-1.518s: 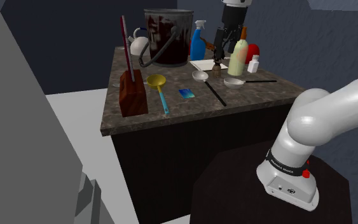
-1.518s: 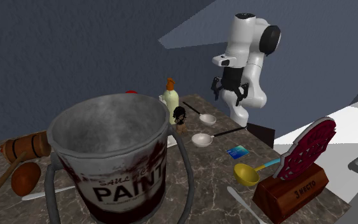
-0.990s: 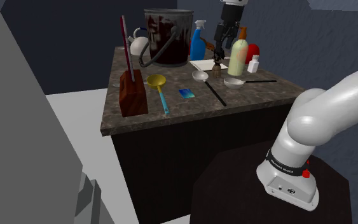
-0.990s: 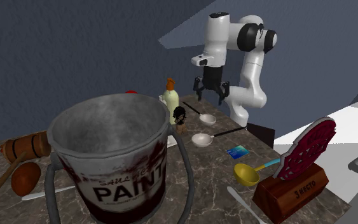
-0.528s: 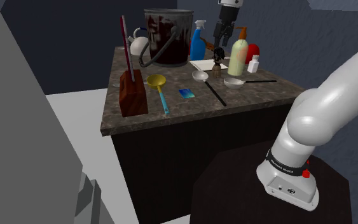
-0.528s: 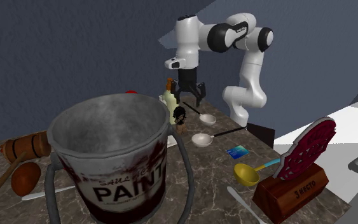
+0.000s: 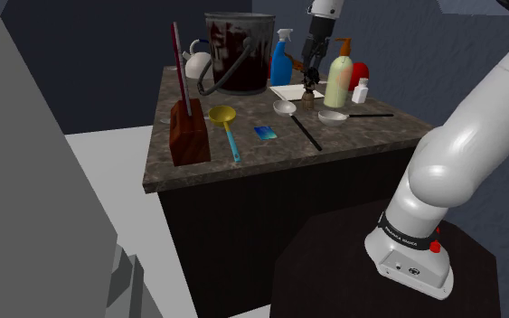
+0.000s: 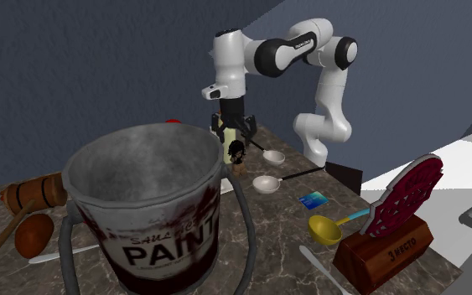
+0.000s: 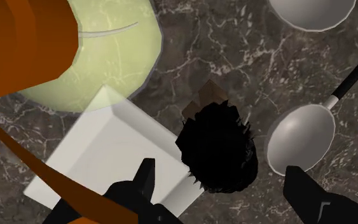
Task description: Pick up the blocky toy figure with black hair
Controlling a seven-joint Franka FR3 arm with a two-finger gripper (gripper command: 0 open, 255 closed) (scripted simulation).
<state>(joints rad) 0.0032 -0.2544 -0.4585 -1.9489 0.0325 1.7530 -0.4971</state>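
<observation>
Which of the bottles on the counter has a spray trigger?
The blue bottle next to the paint bucket. The pale yellow bottle has an orange pump, the small white bottle a plain cap.

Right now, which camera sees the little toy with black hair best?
The wrist view: the toy is big and close, though mostly its hair from above. The second exterior view shows it small, standing on the counter under the open gripper. The shoulder view shows it tiny beside a pale bottle.
</observation>
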